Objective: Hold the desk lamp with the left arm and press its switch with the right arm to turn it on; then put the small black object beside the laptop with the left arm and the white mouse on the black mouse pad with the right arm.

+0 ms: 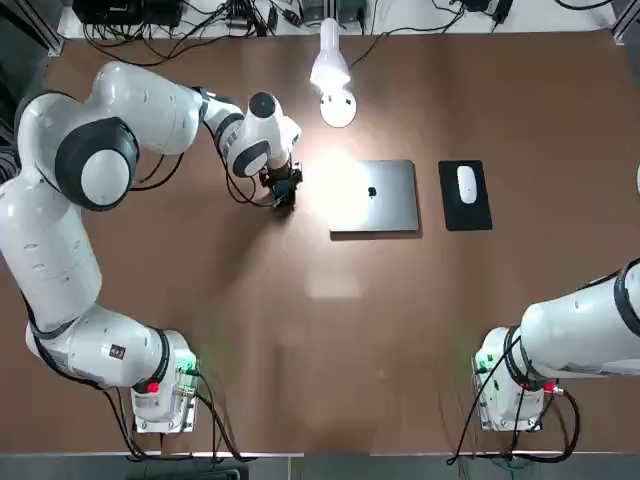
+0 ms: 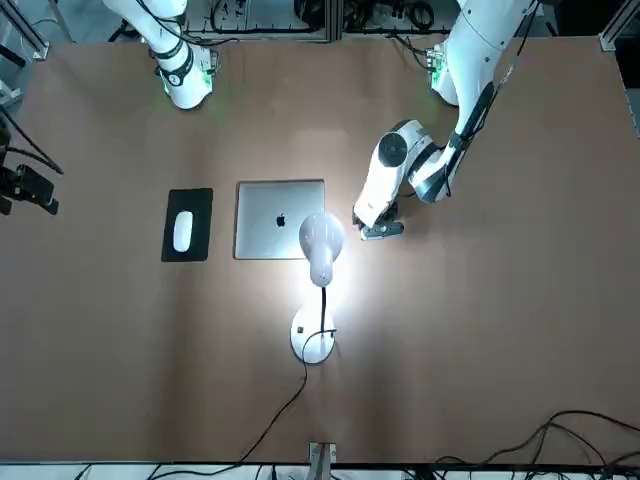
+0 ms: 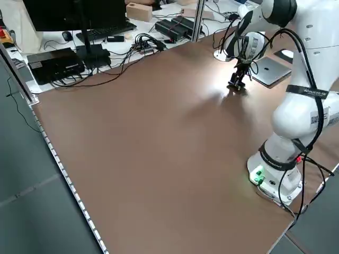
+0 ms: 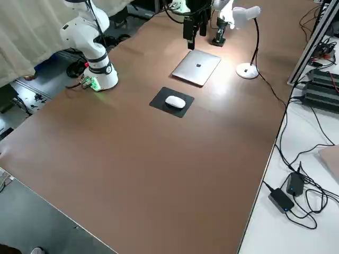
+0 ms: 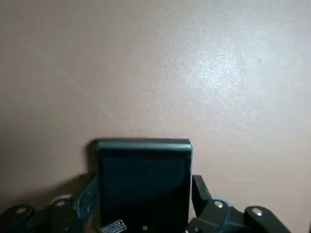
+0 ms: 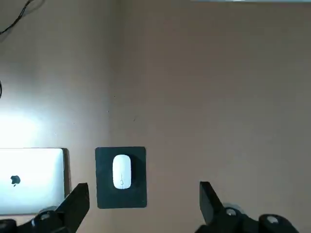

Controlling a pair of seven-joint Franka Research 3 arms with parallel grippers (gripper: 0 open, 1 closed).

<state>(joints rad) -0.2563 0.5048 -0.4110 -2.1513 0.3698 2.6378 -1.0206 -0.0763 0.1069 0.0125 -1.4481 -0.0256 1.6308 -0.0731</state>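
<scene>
Two fingers of the left claw (image 5: 145, 178) stand apart astride the black block (image 5: 143, 160), beside the laptop (image 1: 392, 200); likely next: straight withdrawal. Right claw (image 6: 145, 185): open, above table.

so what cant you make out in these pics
- Lamp switch: too small to pick out on the desk lamp in the top view.
- Black block: lower end cut off by the left wrist view's bottom edge; its label's print is too small to read.
- Laptop: one side cut off by the right wrist view's edge.
- Right claw: partly cut off by the front view's edge.
</scene>
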